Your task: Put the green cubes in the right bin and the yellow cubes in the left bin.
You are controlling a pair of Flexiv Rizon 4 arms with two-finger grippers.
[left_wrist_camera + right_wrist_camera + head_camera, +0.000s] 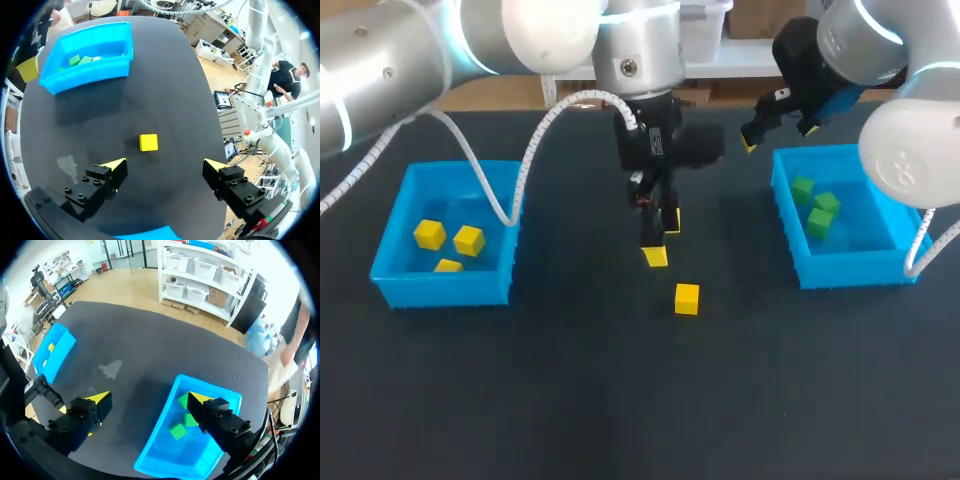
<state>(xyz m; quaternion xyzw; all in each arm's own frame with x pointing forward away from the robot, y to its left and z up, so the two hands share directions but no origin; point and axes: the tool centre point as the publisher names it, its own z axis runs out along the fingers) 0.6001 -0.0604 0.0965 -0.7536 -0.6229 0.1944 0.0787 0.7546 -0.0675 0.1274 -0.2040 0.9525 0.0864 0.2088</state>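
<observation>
Left pincer: my left gripper hangs over the middle of the table, fingers spread wide with nothing between them.
Loose cube: one yellow cube lies on the dark tabletop just ahead of my left gripper's open fingers. Neither yellow tip touches it.
Right pincer: my right gripper hovers at the rim of the right bin, also wide open and empty. In the right wrist view one finger shows over the bin, the other over the table beside it.
Right bin contents: three green cubes sit close together towards the bin's inner side.
Left bin: the left bin sits at the table's left side, well apart from both grippers.
Left bin contents: three binned yellow cubes — two side by side, the third close to the bin's near wall.
Spacing: the loose cube rests between the two bins.
</observation>
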